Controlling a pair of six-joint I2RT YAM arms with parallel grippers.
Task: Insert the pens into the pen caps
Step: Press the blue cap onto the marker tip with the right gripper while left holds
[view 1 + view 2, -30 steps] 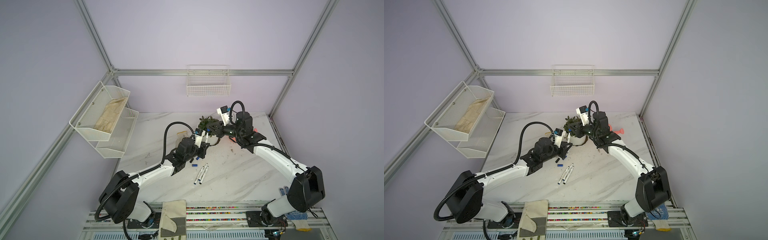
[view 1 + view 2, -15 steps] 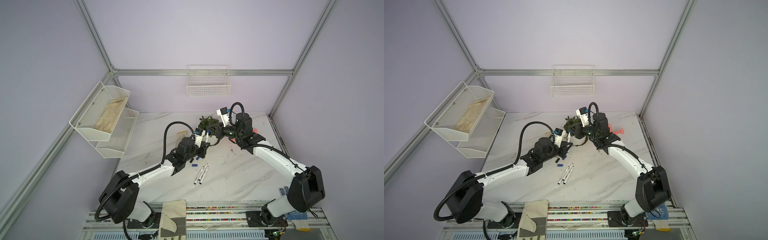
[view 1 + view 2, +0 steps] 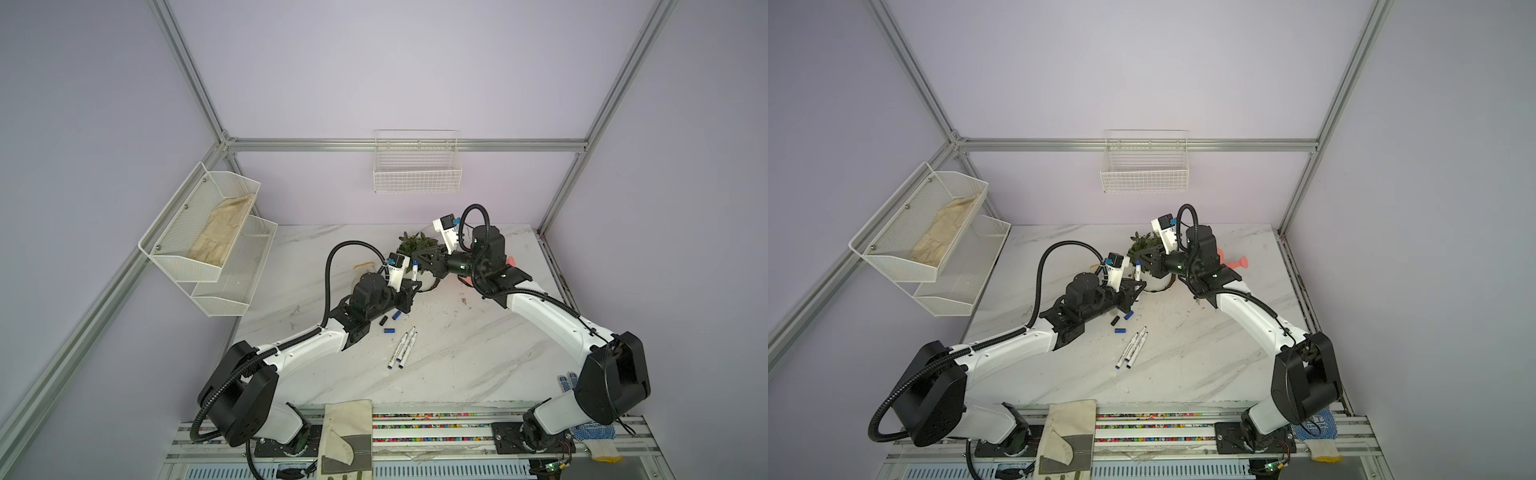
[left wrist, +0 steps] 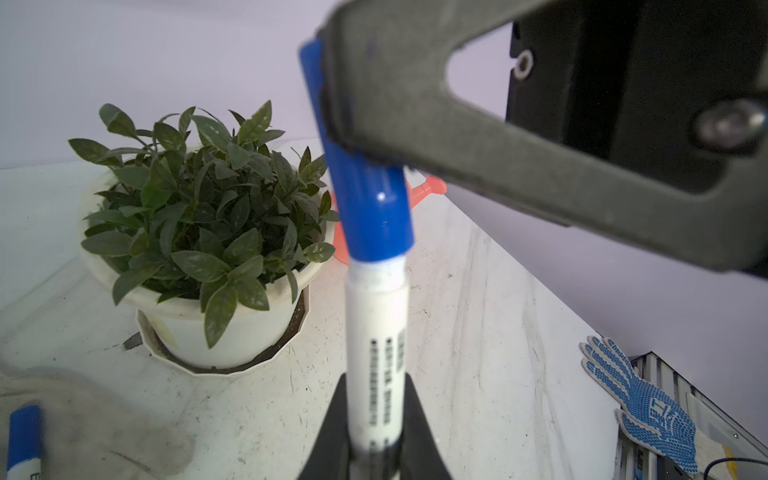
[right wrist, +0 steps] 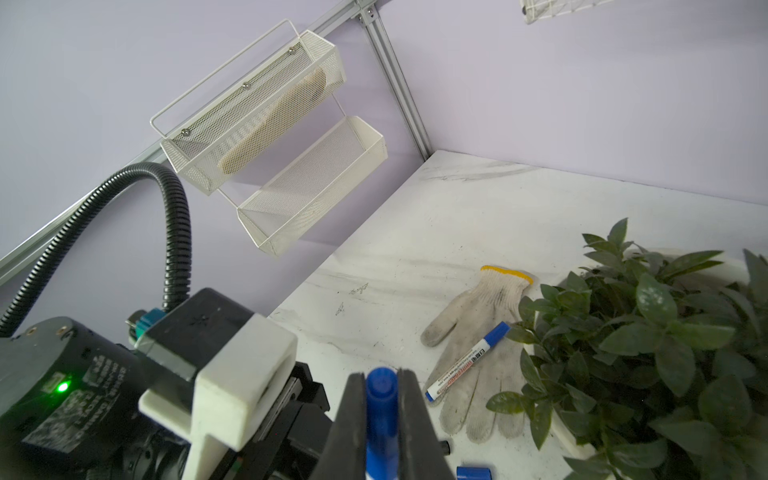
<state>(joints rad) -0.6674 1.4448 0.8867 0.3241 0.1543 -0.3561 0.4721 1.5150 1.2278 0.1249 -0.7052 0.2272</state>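
In both top views the left gripper (image 3: pixel 414 286) and right gripper (image 3: pixel 418 262) meet at one upright pen (image 3: pixel 415 272) above the worktop (image 3: pixel 457 340); the contact is too small to read. Left wrist: jaws clamp the pen's barrel, blue cap (image 4: pixel 368 199) on its tip. Right wrist: jaws squeeze that cap; barrel cut off.

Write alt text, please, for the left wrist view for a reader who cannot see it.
A white marker pen, gripped by the left gripper, has its tip inside a blue cap clamped by the right gripper. Behind it a leafy potted plant stands on the white marble tabletop.
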